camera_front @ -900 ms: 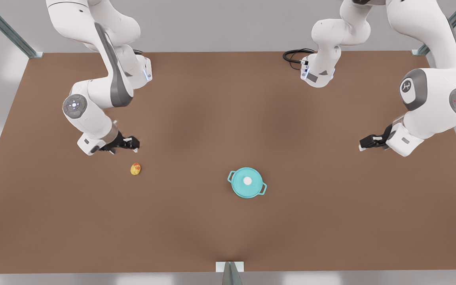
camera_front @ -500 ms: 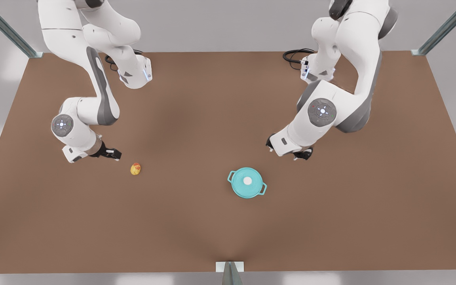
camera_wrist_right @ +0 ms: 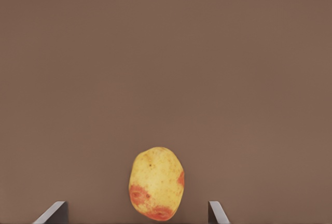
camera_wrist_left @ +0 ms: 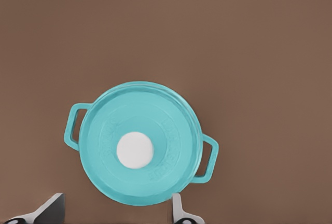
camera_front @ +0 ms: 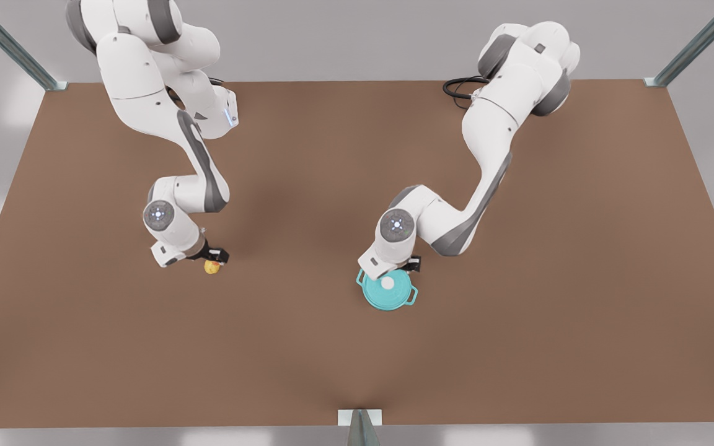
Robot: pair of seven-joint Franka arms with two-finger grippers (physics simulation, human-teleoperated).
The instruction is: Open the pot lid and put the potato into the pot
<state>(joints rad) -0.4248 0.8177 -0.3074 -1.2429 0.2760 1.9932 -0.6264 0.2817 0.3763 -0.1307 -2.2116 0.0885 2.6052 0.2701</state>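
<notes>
Left gripper (camera_front: 403, 267) above pot lid (camera_wrist_left: 139, 142), fingers spread for knob grasp; lid seated on pot (camera_front: 387, 287). Right gripper (camera_front: 214, 259) spread over potato (camera_wrist_right: 156, 183), resting on table (camera_front: 518, 310).

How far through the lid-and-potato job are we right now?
Early. Nothing is finished: the pot lid sits closed on the pot, and the potato lies on the table. In hand: the left gripper hangs open over the lid's knob, the right gripper open over the potato, neither gripping. Left: lift the lid, grasp the potato, drop it in.
</notes>
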